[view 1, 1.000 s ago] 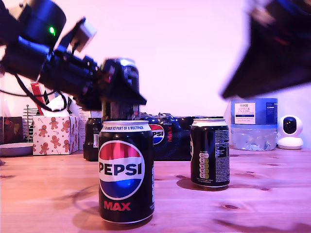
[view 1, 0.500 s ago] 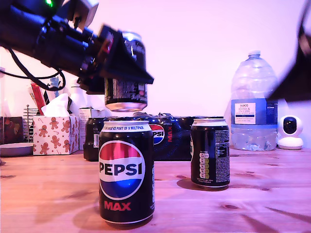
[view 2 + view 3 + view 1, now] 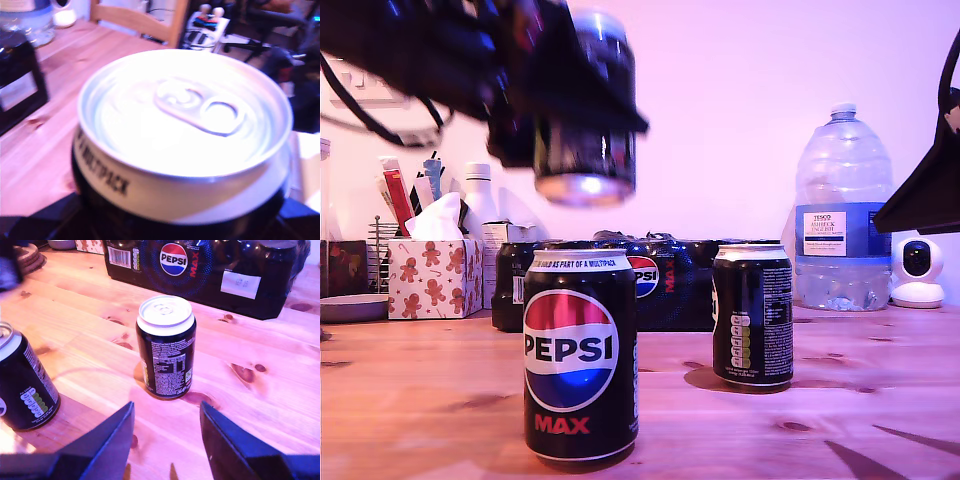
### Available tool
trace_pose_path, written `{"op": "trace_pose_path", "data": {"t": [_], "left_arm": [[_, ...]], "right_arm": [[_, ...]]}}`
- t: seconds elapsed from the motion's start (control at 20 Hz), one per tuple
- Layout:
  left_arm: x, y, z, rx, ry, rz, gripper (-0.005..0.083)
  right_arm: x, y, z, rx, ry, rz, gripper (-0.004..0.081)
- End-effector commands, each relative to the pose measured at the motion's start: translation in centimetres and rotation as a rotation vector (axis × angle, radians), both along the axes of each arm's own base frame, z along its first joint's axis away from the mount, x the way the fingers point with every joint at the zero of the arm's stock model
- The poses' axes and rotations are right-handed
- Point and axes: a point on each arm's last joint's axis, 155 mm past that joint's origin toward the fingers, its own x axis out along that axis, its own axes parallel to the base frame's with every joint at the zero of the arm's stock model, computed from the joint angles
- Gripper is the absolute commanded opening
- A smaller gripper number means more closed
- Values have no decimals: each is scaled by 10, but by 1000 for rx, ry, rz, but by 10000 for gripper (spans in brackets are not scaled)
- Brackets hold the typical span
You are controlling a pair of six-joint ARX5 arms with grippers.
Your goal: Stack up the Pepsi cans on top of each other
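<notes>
Black aluminium with a silver top, one Pepsi Max can (image 3: pixel 584 120) hangs in the air pinched between the fingers of my first gripper (image 3: pixel 570 125), above and slightly behind the second black Pepsi can (image 3: pixel 580 355), which stands upright on the pale wooden table (image 3: pixel 420 390) nearest the exterior camera with its red-white-blue globe logo facing out. The first wrist view is filled by the held can's silver lid and pull tab. A third black Pepsi can (image 3: pixel 752 313) stands upright further back toward the exterior view's right, white nutrition text showing, well apart from the front can. My second gripper (image 3: pixel 167 440) hovers above the table with its fingers (image 3: pixel 107 442) spread wide and empty, near that third can. Behind the cans lies a dark shrink-wrapped Pepsi multipack (image 3: pixel 665 280), with a big clear plastic water bottle (image 3: pixel 843 215) at the exterior view's right.
</notes>
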Motion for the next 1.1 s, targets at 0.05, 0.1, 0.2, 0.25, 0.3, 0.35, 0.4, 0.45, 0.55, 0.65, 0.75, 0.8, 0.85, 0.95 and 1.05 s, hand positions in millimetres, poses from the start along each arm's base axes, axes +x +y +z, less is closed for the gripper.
{"op": "trace_pose_path", "data": {"t": [0.05,0.1,0.2,0.25,0.3,0.35,0.4,0.45,0.55,0.65,0.75,0.8,0.85,0.95,1.05], "left_arm": [[-12,0,19,-30,-47,-43,404],[-14,1,20,-31,-42,-51,404],[-20,1,18,-27,-26,-72,381],[-24,1,17,-27,-16,-84,367],[-28,1,16,-28,-2,-102,359],[-32,0,16,-30,0,-123,358],[-32,0,15,-27,-1,-125,358],[-31,1,14,-21,-9,-124,358],[-29,2,10,1,-30,-119,356],[-27,4,6,16,-44,-108,355],[-28,5,2,23,-49,-111,354],[-28,5,0,26,-53,-114,354],[-29,6,-3,27,-53,-114,354],[-29,6,-6,20,-67,-115,354],[-30,6,-7,13,-77,-116,354]], "right_arm": [[0,0,-1,6,2,0,367],[0,0,-1,6,2,0,367],[0,0,-1,7,2,0,367],[0,0,-2,8,3,-1,367],[0,0,-2,12,6,-3,367],[0,0,-2,13,6,-3,367],[0,0,-2,13,6,-3,367],[0,0,-2,14,7,-3,367],[0,0,-2,17,8,-5,367],[0,0,-2,17,9,-5,367],[0,0,-2,17,9,-5,367],[0,0,-2,17,9,-5,367],[0,0,-2,17,9,-5,367],[0,0,-2,17,9,-5,367],[0,0,-2,17,9,-5,367]]}}
